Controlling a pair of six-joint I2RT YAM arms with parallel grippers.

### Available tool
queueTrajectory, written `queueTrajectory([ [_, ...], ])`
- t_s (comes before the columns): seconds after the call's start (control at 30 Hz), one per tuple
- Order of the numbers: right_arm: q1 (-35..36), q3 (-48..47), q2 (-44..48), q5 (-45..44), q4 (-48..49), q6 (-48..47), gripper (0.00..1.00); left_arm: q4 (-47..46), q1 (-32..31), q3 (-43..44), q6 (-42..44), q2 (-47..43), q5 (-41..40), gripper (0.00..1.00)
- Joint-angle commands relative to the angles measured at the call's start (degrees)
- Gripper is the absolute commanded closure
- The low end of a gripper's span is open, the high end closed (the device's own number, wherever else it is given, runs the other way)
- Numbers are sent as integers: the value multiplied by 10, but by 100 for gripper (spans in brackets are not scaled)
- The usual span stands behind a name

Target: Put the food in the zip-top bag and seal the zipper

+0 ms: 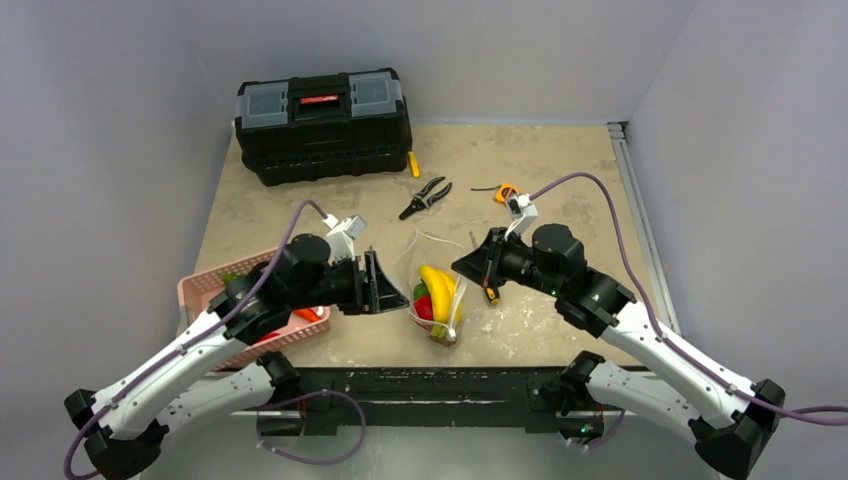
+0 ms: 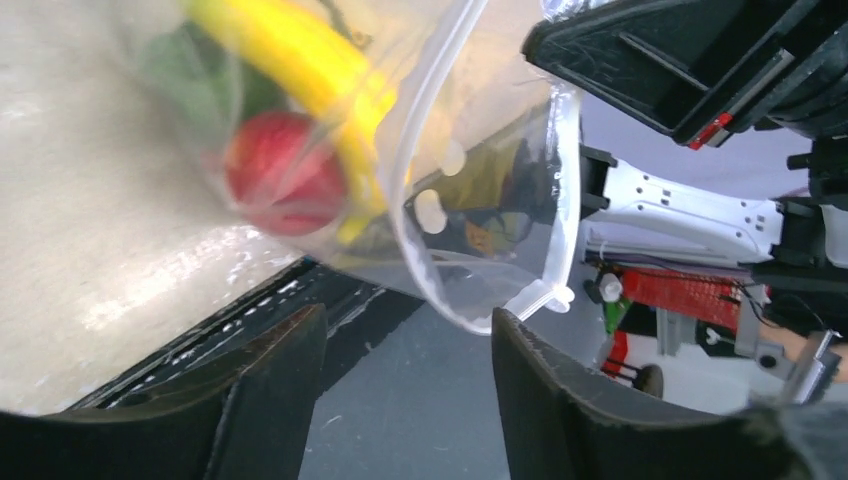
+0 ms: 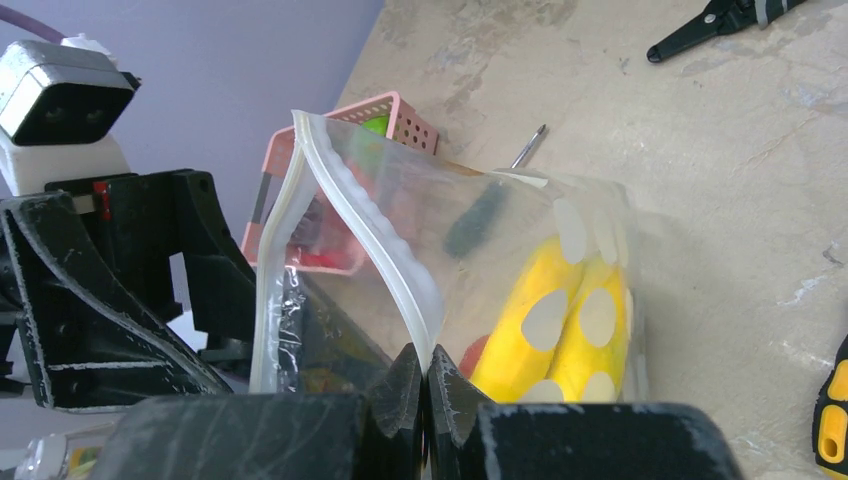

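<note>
Pinching zipper [image 3: 375, 235], right tool [image 3: 427, 385]; left tool [image 2: 405, 325] wide, beside bag [image 3: 500, 230] (pink basket [image 3: 400, 110] behind).

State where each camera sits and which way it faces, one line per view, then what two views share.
Top external: above and behind the arms, looking down at the table; both arms and their bases show.
Left wrist: on the left arm, facing the bag mouth across its own open left tool; the right arm shows beyond.
Right wrist: on the right arm, facing along the bag toward the basket; its right tool is shut on the zipper.
Shared: both wrist views show the banana inside the bag.
</note>
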State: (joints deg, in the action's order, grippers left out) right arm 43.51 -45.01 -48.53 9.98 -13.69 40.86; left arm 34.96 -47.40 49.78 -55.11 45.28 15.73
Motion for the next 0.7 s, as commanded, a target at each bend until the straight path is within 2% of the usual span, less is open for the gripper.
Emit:
queueTrajectory([
  [0.0, 2, -18, 16, -14, 6, -10, 100, 99, -2, 54, 81, -55, -99, 33],
  [0.13, 1, -19, 13, -13, 7, -10, 100, 214, -2, 108, 135, -82, -234, 14],
  [0.23, 1, -22, 6, -8, 11, -9, 100, 276, -2, 134, 174, -84, -315, 6],
  [0.37, 2, -25, -3, 0, 17, -5, 100, 329, 0, 151, 221, -64, -370, 2],
  [0.47, 2, -29, -3, 0, 16, -4, 100, 341, 8, 147, 261, -48, -398, 0],
  [0.57, 2, -31, -1, 0, 13, -2, 100, 311, 35, 123, 336, -46, -389, 0],
  [0.67, 1, -31, 2, 0, 11, 1, 100, 257, 96, 86, 391, -57, -373, 0],
])
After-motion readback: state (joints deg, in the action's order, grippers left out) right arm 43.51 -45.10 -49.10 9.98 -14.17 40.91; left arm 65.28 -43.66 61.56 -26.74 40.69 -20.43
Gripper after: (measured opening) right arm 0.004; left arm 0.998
